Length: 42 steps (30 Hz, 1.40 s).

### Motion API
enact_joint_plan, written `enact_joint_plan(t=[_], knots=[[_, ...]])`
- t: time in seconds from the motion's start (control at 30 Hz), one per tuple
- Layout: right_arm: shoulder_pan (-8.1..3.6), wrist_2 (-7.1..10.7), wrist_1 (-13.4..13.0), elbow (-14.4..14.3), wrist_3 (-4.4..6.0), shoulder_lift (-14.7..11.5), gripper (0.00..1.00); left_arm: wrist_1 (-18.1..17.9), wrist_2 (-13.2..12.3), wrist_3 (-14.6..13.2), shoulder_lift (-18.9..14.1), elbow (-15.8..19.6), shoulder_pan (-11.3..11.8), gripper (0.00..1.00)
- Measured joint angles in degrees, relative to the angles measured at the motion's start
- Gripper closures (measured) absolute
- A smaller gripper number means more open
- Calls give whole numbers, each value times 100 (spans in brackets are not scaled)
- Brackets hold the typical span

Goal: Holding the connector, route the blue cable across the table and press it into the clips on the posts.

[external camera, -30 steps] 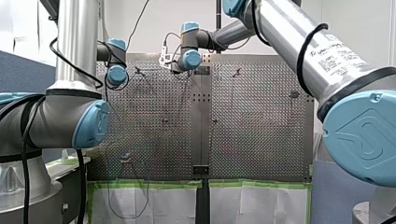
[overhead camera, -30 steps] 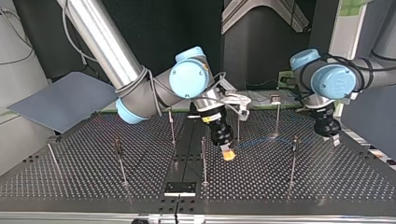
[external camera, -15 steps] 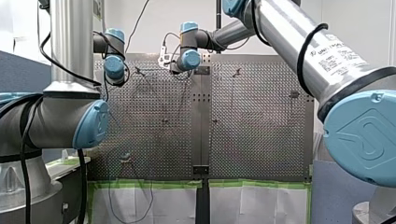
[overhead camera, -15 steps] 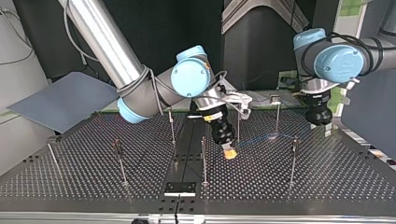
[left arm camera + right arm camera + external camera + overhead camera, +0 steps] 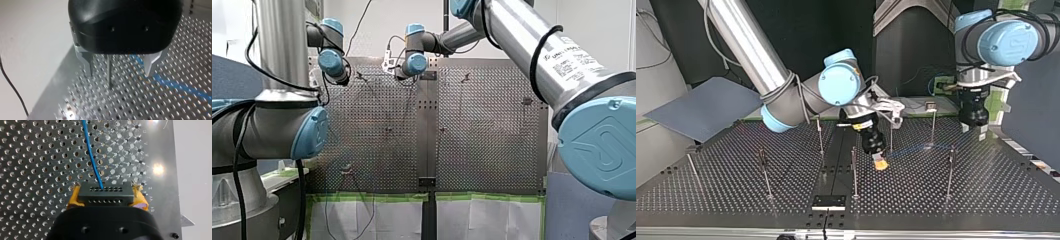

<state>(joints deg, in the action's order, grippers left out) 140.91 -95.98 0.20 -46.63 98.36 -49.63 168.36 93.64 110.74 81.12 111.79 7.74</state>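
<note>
so my right tool (image 5: 106,198) has its yellow pads clamped on the black connector (image 5: 105,191) low over the desk (image 5: 37,170), blue cable (image 5: 91,157) running off ahead across the holes, and my left tool (image 5: 119,72) hangs spread wide over a post (image 5: 109,75)

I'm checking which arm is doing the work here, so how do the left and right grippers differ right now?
My left gripper is open and holds nothing; my right gripper is shut on the black connector. The left gripper's fingers are bare metal, the right gripper's pads yellow. In the top view the left gripper points straight down, the right gripper tilts. Both have black bodies.
</note>
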Motion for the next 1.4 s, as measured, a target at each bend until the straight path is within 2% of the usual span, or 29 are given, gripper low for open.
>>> enact_joint_plan(t=[0.17, 0.33, 0.5, 0.63, 0.87, 1.4], knots=[[-12, -1, 12, -1, 33, 0, 100, 12, -242, -116, -240, 5, -40, 0], [-15, -1, 24, -1, 43, 1, 100, -10, -503, -357, -329, 5, -94, 0], [-20, -4, 32, 0, 45, 1, 100, -63, -761, -597, -247, -4, -148, 0], [-22, -8, 32, 0, 49, 1, 100, -77, -964, -844, -56, -99, -197, 0], [-26, -10, 36, 0, 59, 0, 100, -107, -997, -958, -6, -390, -307, 0], [-48, -9, 32, 1, 80, 3, 100, -218, -956, -1073, 299, -532, -565, 0]])
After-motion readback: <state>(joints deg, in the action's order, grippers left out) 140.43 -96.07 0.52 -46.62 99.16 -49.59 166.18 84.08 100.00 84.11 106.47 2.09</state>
